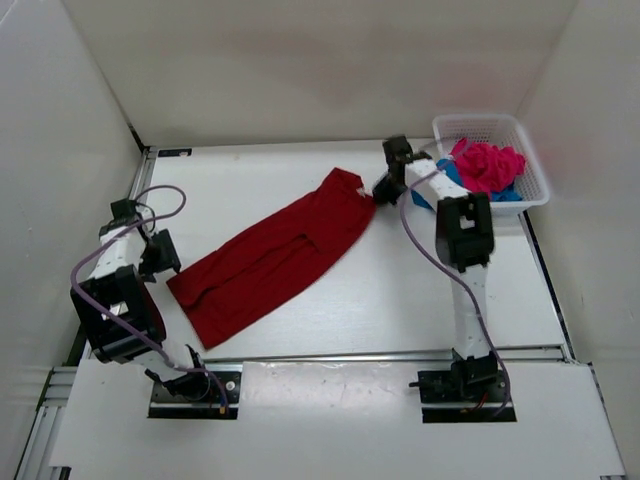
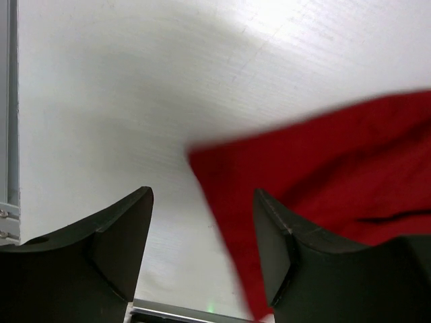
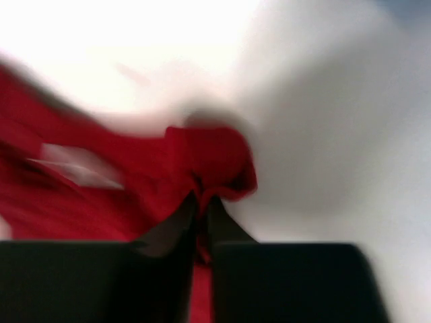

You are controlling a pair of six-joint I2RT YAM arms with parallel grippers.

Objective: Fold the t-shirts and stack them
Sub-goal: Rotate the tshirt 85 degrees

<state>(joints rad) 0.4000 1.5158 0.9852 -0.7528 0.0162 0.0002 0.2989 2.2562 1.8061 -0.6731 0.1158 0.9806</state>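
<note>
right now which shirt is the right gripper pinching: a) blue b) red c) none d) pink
b: the right gripper is shut on a bunched bit of the red shirt; the pink shirt and blue shirt sit in the basket.

You look down from above and behind the arm bases point(image 1: 465, 385) onto the whole surface point(image 1: 400, 310). Your left wrist view sits low and close, facing past its jaws at one end of the dark red shirt point(image 2: 337, 175). Your right wrist view, blurred, hugs the shirt's other end.
</note>
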